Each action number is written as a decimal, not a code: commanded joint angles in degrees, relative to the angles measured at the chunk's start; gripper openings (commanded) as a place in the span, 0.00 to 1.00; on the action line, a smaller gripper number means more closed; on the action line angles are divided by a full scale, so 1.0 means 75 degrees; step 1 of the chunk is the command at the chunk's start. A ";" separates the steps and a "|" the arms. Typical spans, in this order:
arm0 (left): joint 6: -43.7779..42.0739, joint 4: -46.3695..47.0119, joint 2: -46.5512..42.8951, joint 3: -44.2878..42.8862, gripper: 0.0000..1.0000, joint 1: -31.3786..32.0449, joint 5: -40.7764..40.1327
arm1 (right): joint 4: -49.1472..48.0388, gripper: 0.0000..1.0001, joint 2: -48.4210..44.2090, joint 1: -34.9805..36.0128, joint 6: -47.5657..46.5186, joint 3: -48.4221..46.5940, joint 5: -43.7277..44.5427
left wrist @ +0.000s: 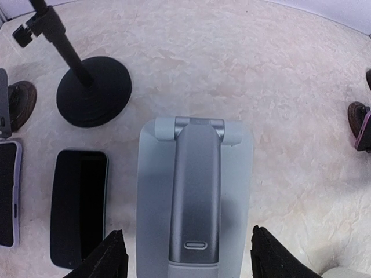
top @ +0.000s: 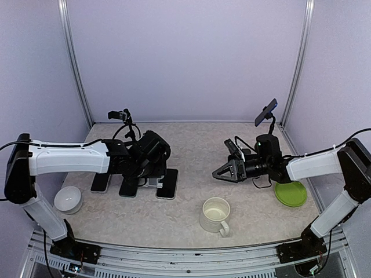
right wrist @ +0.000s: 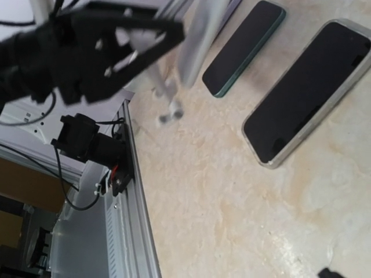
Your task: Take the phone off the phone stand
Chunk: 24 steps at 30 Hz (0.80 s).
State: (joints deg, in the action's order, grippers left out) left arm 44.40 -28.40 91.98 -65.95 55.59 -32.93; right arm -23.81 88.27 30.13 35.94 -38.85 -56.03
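My left jaws hang partway open around a silver-grey folding phone stand (left wrist: 194,191), one finger (left wrist: 110,258) on either side of its pale plate, clamped on it. At that stand's 9 o'clock a black slab phone (left wrist: 78,205) lies flat on the mottled beige table (top: 191,145), with a lilac-cased phone (left wrist: 7,191) just beyond it. At 11 o'clock sits the round black base of a thin pole stand (left wrist: 93,90). A black phone in a clear case (top: 167,183) lies flat just beside the folding stand at 3 o'clock.

My right jaws, spread wide and empty, point toward that cluster from the table's 3 o'clock side.

The phone on a stand is a dark blue-edged phone (top: 266,112), tilted atop a thin black gooseneck stand (top: 271,126) at the table's 1 o'clock, clear of both jaws.

A cream mug (top: 215,213) stands at 6 o'clock, a green plate (top: 291,194) at 4 and a white bowl (top: 68,198) at 8.
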 commanded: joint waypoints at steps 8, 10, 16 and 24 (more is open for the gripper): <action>-0.1477 0.1397 0.1343 -0.1449 0.52 -0.0802 0.0508 | 0.0503 1.00 -0.0206 -0.0067 -0.0485 -0.0337 0.0233; -0.1704 0.1393 0.1741 -0.1890 0.52 -0.0928 0.0637 | 0.0529 1.00 -0.0209 -0.0068 -0.0503 -0.0367 0.0275; -0.2187 0.1535 0.2855 -0.2907 0.52 -0.1275 0.1014 | 0.0910 1.00 -0.0454 -0.0068 -0.0820 -0.0432 0.0543; -0.2511 0.1831 0.4026 -0.3924 0.53 -0.1798 0.1449 | 0.1382 1.00 -0.0786 -0.0068 -0.1181 -0.0457 0.0882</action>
State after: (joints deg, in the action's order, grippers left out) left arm 28.21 -18.00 119.00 -90.74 43.86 -23.88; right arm -15.99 84.33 30.13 29.39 -40.80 -51.27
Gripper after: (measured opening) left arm 0.672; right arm 0.999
